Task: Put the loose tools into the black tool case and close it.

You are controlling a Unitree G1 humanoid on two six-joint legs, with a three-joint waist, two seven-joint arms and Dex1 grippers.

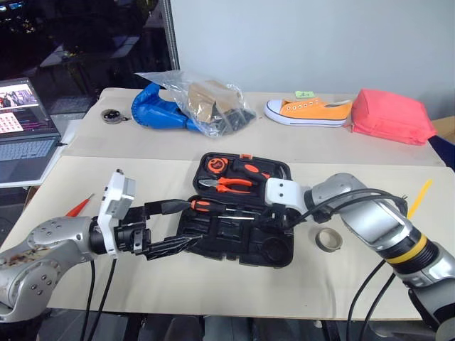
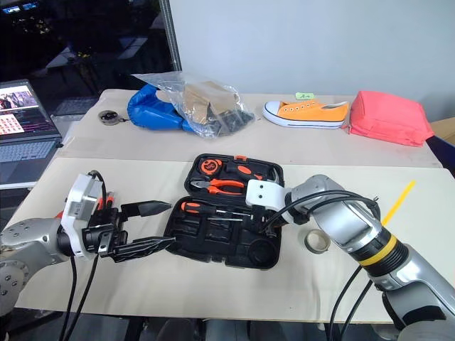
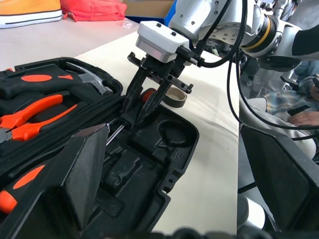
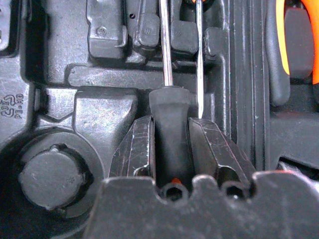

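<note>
Item: my right gripper (image 3: 141, 110) pinching a screwdriver (image 4: 169, 134) handle over the case (image 1: 274, 250); my left gripper (image 2: 158, 226) spread, empty.

Both arms are brushed silver metal with rounded joint housings; the right arm (image 1: 370, 217) wears a yellow band edged in black near the elbow; black cables loop loosely along each forearm; the left claw (image 2: 146, 227) has pointed black fingers behind a white block; the right claw (image 3: 144, 102) has slim black fingers under a white box.
</note>
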